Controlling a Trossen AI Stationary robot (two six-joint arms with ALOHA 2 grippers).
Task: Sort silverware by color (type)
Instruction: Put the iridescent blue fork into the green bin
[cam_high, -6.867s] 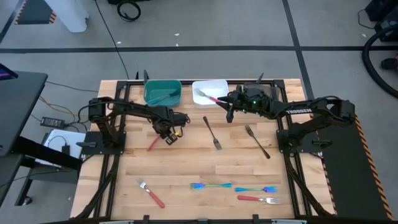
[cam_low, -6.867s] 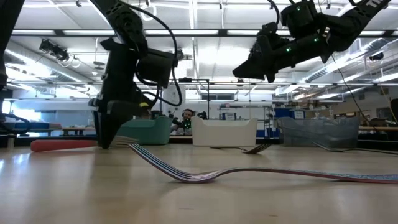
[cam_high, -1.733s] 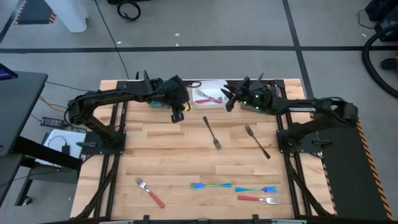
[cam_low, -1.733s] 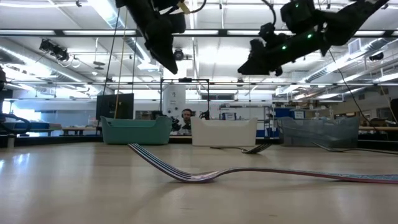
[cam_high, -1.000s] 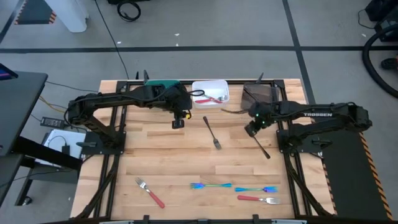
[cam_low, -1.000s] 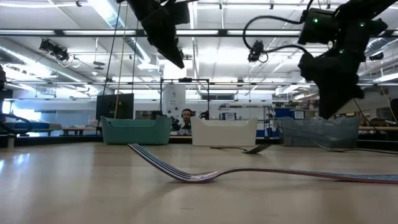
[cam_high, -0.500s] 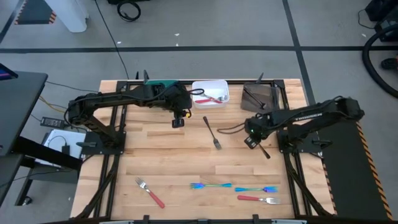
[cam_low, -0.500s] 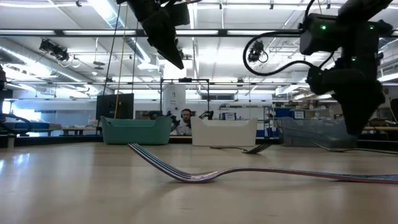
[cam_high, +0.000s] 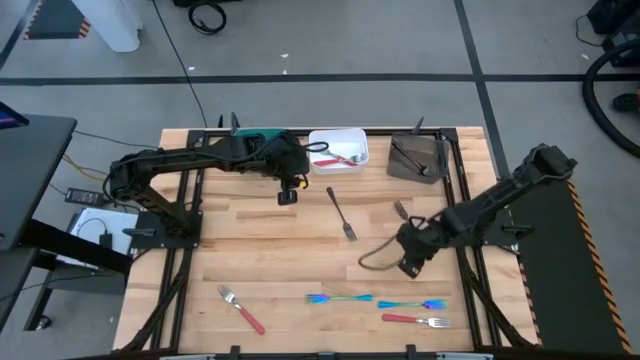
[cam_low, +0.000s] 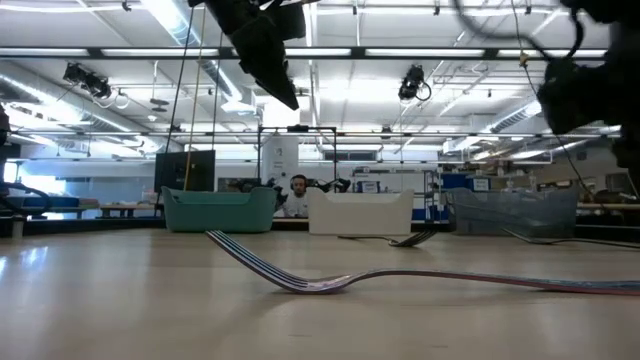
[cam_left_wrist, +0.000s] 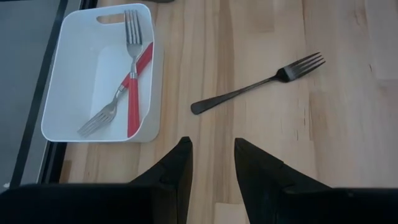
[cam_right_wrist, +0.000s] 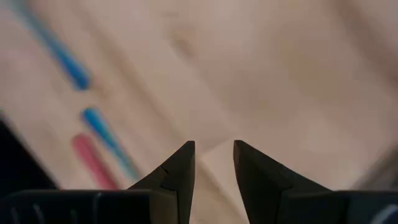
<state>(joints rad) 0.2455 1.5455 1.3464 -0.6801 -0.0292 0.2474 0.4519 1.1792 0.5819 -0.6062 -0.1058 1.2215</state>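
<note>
The forks still to be sorted lie in two groups on the desk (cam_high: 300, 250). Toward the near edge, two blue forks (cam_high: 338, 298) lie in a row with their long axes running across the desk, a red fork (cam_high: 412, 320) just below them and another red fork (cam_high: 241, 309) off to the left. Farther back, one dark fork (cam_high: 341, 213) lies mid-desk, lengthwise front to back, and the tip of a second dark fork (cam_high: 400, 209) shows beside the right arm. Two red forks (cam_left_wrist: 124, 81) already lie crossed in the white bin (cam_high: 338, 149).

The right gripper (cam_high: 408, 265) is by far the nearer to the blue pair: they lie just ahead of it toward the near edge, and its wrist view shows blue and red handles to the left of its fingers, which stand apart and empty. A grasp would probably have to come across a handle.

The left gripper (cam_high: 286, 192) hangs by the white bin, fingers apart and empty.

Half a second ago the right gripper was beside the second dark fork; it has since swung toward the near edge, while the left arm has not moved.
</note>
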